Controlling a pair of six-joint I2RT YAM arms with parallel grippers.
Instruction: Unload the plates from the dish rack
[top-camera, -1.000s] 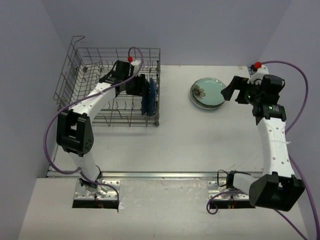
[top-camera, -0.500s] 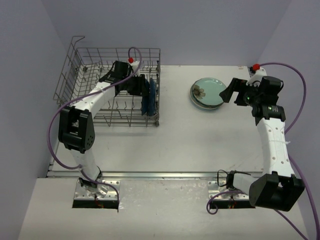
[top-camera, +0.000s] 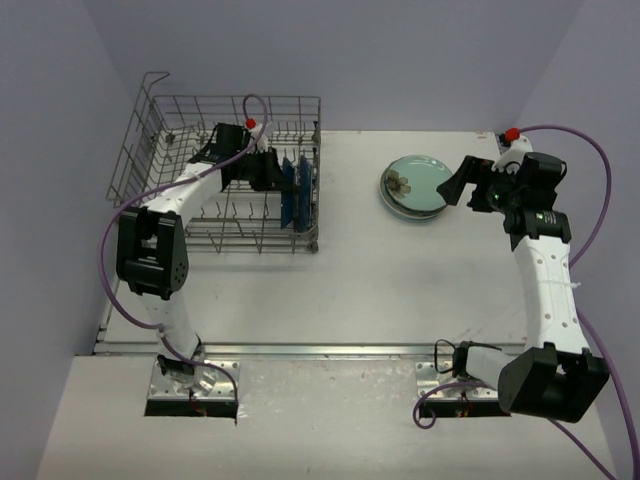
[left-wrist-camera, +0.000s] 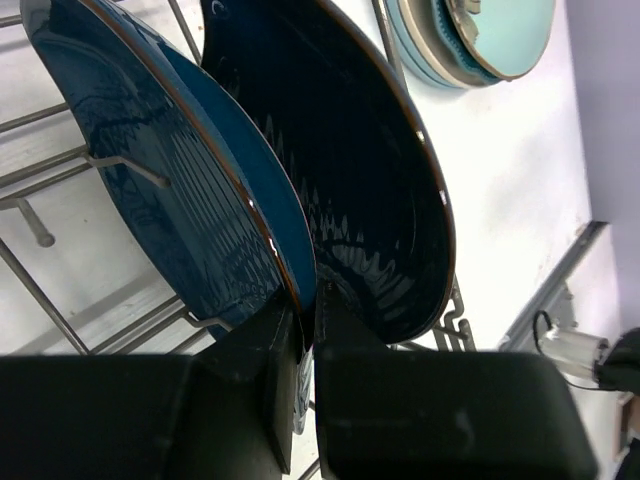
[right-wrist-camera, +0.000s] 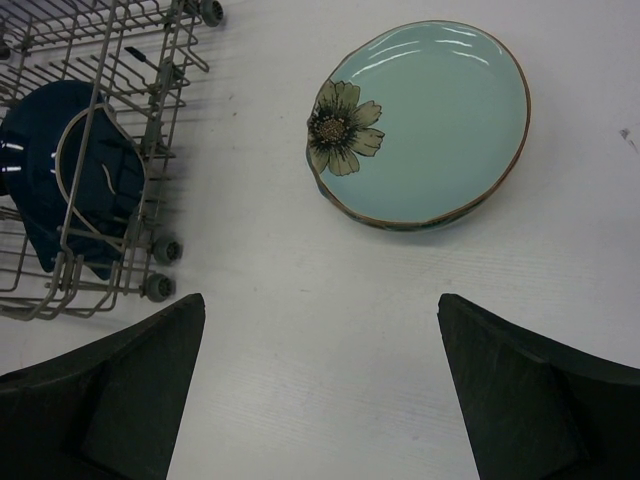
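Dark blue plate (left-wrist-camera: 170, 190) stood upright at the dish rack's (top-camera: 150, 130) 3 o'clock end, its rim clenched in the left gripper (left-wrist-camera: 305, 330). That gripper had only just closed, and the plate was still in the rack. Right gripper (right-wrist-camera: 320, 330) hung released.

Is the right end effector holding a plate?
No, the right end effector is open and empty; the flower plate lies apart on the table.

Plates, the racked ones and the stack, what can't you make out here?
Left wrist: left gripper hides the lower rim of the gripped dark blue plate; frame edge crops its top.
Top external: racked plates edge-on in the dish rack, so their faces can't be made out.
Right wrist: flowered plate covers the stack beneath; count unclear.
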